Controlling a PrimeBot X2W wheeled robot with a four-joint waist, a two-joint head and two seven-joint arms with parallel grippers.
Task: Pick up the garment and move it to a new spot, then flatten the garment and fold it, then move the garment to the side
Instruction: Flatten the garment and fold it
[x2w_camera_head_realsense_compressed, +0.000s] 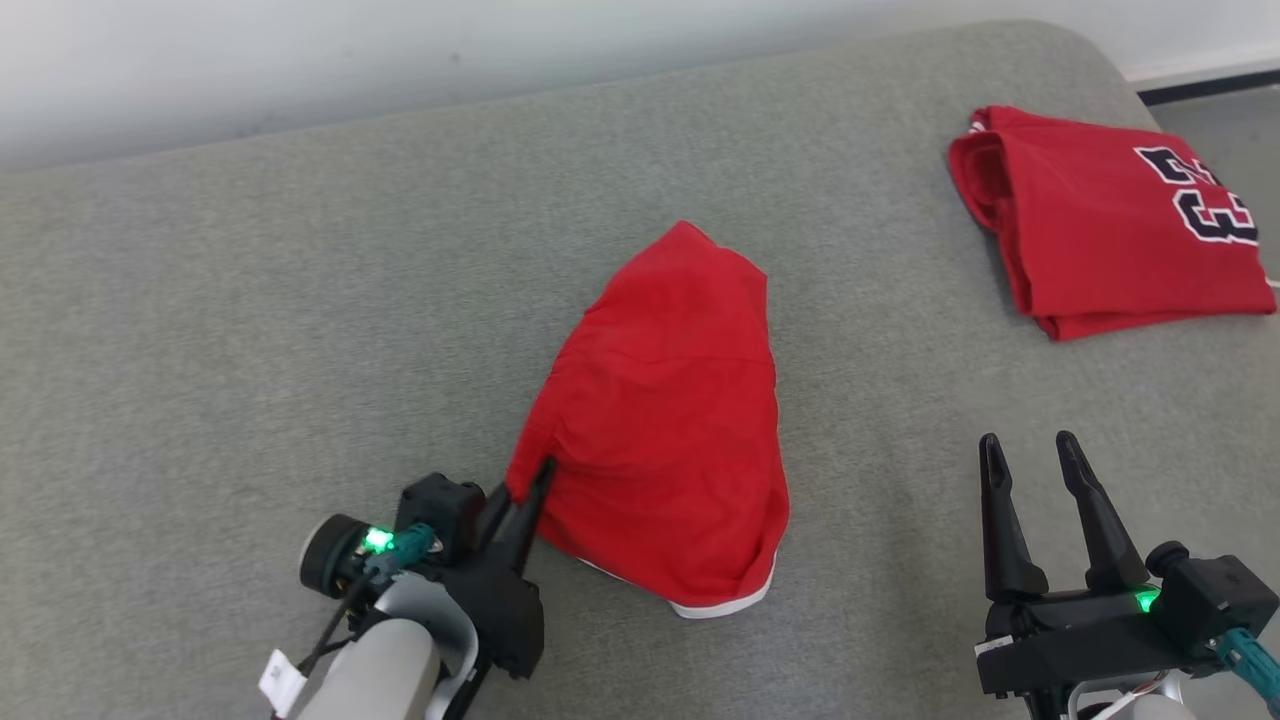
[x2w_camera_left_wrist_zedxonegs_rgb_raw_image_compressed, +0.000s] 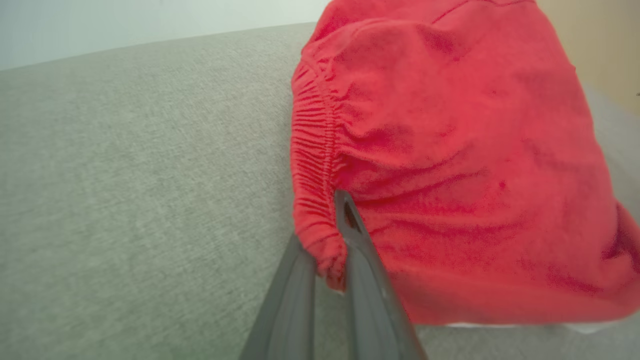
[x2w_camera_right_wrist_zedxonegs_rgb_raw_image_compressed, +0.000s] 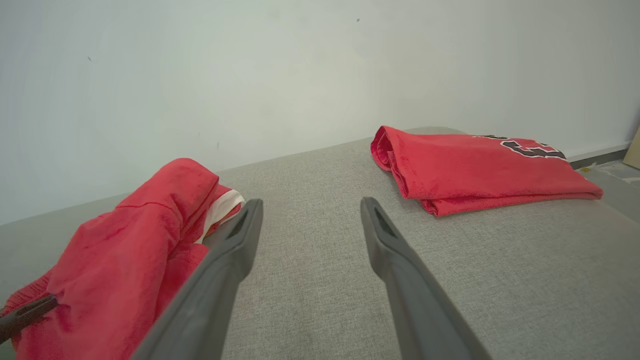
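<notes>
Since the red fabric shorts (x2w_camera_head_realsense_compressed: 660, 420) look soft and light, the left pincer (x2w_camera_head_realsense_compressed: 523, 482) clamps their elastic waistband (x2w_camera_left_wrist_zedxonegs_rgb_raw_image_compressed: 312, 150) at eight o'clock; right pincer (x2w_camera_head_realsense_compressed: 1028, 442) wide, empty.

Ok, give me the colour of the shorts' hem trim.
White trim on red shorts; best in head view.

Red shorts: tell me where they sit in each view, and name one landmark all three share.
Head view: red shorts in the centre, on the grey cushion.
Left wrist view: upper right.
Right wrist view: lower left.
Shared landmark: left gripper, pinching their waistband.
</notes>
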